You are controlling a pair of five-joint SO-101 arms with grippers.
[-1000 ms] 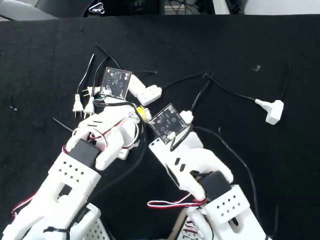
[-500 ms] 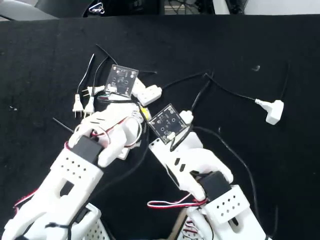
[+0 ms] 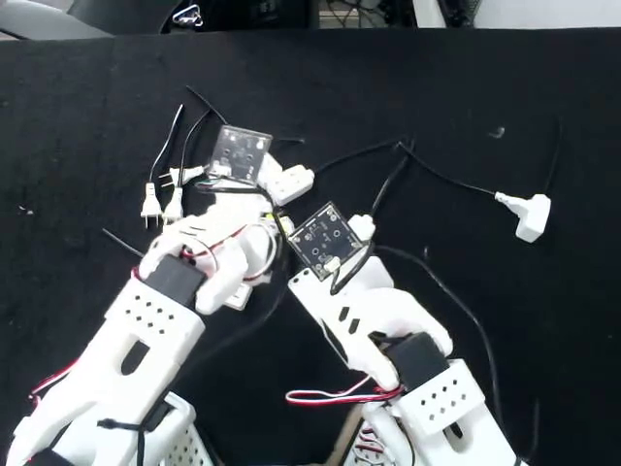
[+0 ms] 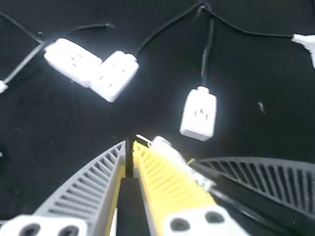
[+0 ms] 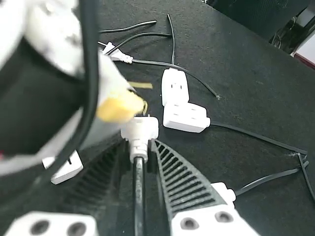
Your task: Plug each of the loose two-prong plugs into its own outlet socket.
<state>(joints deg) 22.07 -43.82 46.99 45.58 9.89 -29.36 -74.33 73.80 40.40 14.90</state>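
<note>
Carefully now: the right claw [image 5: 139, 143] grips the plug [image 5: 140, 129], the left claw [image 4: 130, 145] sits pinched narrow beside it; line the plug squarely with the mid-frame socket [image 5: 186, 118] before pushing

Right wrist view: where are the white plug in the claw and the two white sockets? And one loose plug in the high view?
white plug [image 5: 139, 129]: right wrist view, on its body.
two white sockets [image 5: 186, 117]: right wrist view, top face of one block.
loose plug [image 3: 149, 207]: high view, on its white body.
</note>
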